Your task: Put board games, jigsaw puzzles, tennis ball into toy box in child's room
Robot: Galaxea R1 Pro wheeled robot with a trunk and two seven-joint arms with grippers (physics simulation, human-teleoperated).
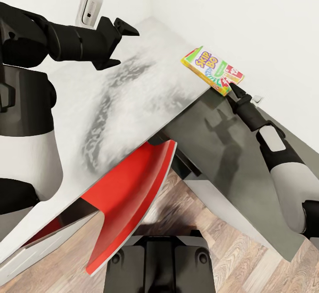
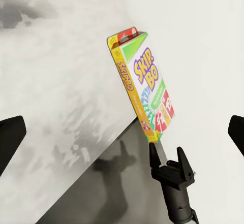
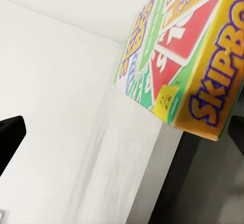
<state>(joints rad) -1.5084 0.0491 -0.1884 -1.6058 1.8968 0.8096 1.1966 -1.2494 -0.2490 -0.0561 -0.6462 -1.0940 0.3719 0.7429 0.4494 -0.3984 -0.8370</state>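
One board game, the Skip-Bo box (image 1: 212, 69), lies flat on the light-grey table top (image 1: 133, 102) by the wall, its near corner poking over the step down to the lower dark top (image 1: 230, 160). My right gripper (image 1: 232, 90) stands open right at that overhanging corner, fingers pointing at it. The left wrist view shows the right gripper (image 2: 166, 153) just under the box (image 2: 145, 87). In the right wrist view the box (image 3: 188, 56) looms close beside one finger. My left gripper (image 1: 122, 32) hovers open over the far left of the table, well away from the box.
A red chair (image 1: 133, 191) is tucked under the table's near edge, above a wood plank floor (image 1: 230, 248). A white device (image 1: 90, 7) stands at the table's far end against the white wall (image 1: 248, 14). The robot's base (image 1: 159, 262) sits below.
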